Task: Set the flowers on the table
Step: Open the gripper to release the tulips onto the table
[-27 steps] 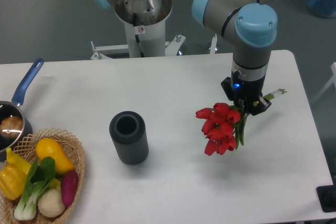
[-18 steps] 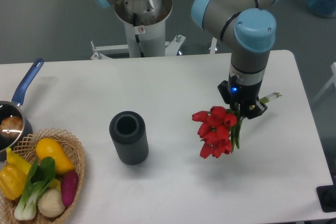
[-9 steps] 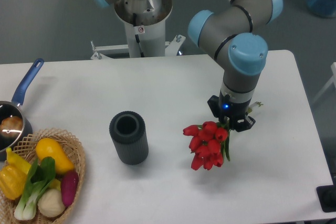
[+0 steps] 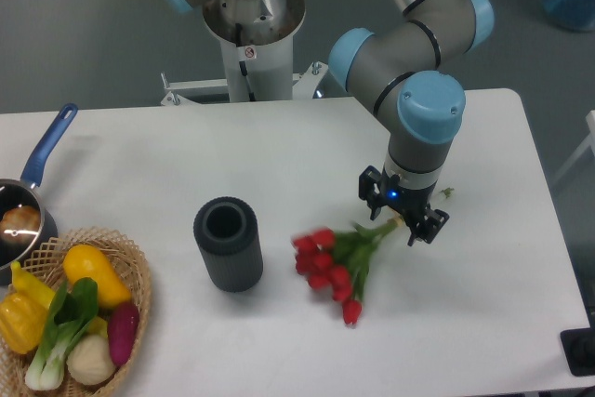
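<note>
A bunch of red tulips (image 4: 331, 265) with green stems lies on the white table (image 4: 279, 155), right of the middle, blooms pointing left and toward the front. The stem ends reach up to my gripper (image 4: 402, 218), which is low over the table just right of the bunch. Its fingers stand spread apart on either side of the stem ends and no longer pinch them. The blooms look slightly blurred.
A dark grey ribbed vase (image 4: 228, 244) stands upright left of the flowers. A wicker basket of vegetables (image 4: 65, 323) sits at the front left corner. A pot with a blue handle (image 4: 23, 202) is at the left edge. A second arm's base (image 4: 251, 16) stands behind the table.
My gripper came down and to the left with the tulips, then opened. The bunch dropped from hanging under the gripper to lying flat on the table.
</note>
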Controlling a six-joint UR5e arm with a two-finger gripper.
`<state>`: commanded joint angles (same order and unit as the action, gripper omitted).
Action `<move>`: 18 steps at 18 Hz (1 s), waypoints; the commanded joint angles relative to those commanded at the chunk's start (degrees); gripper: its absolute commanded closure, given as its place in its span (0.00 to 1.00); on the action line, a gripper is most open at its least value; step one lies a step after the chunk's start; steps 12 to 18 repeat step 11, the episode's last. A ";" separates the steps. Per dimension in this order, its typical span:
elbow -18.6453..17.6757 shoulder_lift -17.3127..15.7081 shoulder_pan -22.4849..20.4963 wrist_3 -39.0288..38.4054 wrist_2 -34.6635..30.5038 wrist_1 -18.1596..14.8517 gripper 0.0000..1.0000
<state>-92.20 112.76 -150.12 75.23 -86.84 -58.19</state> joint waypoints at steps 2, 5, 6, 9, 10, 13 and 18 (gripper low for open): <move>0.00 -0.17 0.00 0.35 0.00 0.09 0.00; 0.70 -0.18 0.17 2.19 0.00 0.71 0.00; 0.70 -0.18 0.17 3.15 0.09 1.84 0.00; 0.27 0.09 0.09 4.66 0.09 4.31 0.00; 0.18 0.17 0.17 4.66 0.00 4.31 0.00; 0.18 0.17 0.09 4.66 0.00 4.31 0.00; 0.18 0.17 0.09 4.66 0.00 4.31 0.00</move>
